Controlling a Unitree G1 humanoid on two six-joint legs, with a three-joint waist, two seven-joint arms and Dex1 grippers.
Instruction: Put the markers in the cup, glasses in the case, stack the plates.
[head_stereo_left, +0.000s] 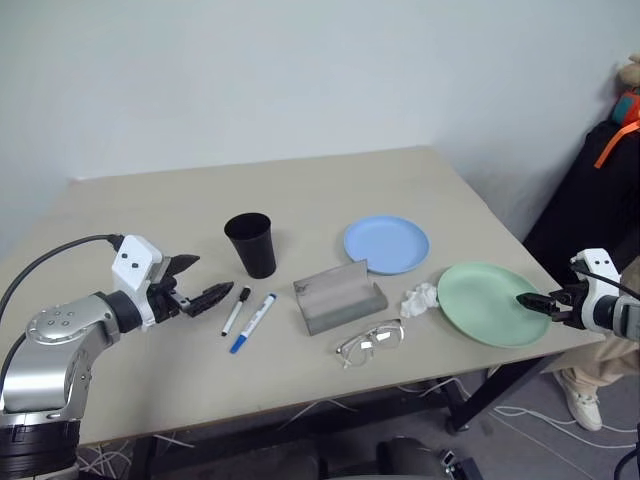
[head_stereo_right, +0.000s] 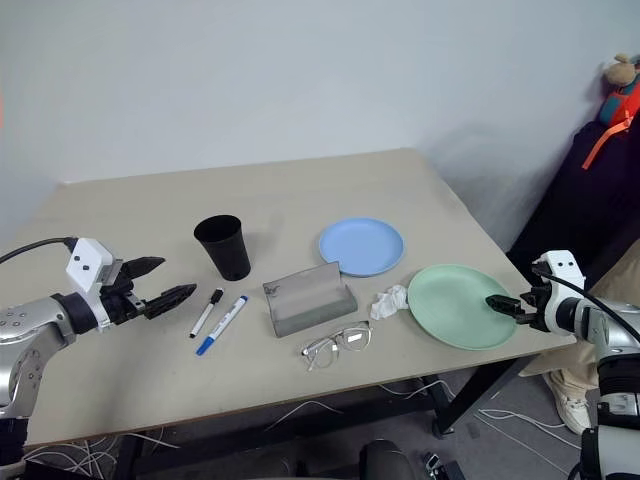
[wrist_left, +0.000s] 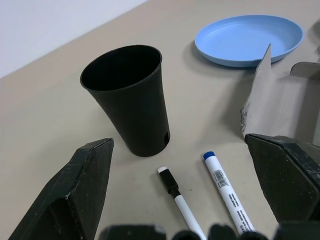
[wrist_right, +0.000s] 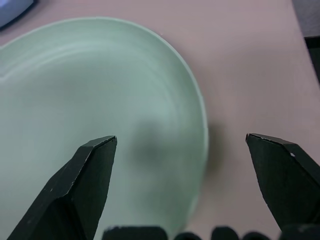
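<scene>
Glasses (head_stereo_left: 370, 341): we see them nearest the table's front edge, lying free, just in front of the case.
Left gripper (head_stereo_left: 200, 285): our fingers are spread wide and grasp nothing; they point at the markers from the left, just short of them.
Right gripper (head_stereo_left: 532, 300): our fingers are released, poised over the right rim of the green plate (head_stereo_left: 488, 302), which lies at the table's right front.
Markers: we see the black-capped marker (head_stereo_left: 236, 310) and the blue-capped marker (head_stereo_left: 253, 322) side by side on the table (head_stereo_left: 150, 200), between the left gripper and the case.
Tissue (head_stereo_left: 419, 298): crumpled, between case and green plate.
Case (head_stereo_left: 338, 297): open, lid raised, mid-table.
Cup (head_stereo_left: 251, 244): upright, just behind the markers.
Blue plate (head_stereo_left: 386, 244): farthest, behind the case, apart from the green one.
</scene>
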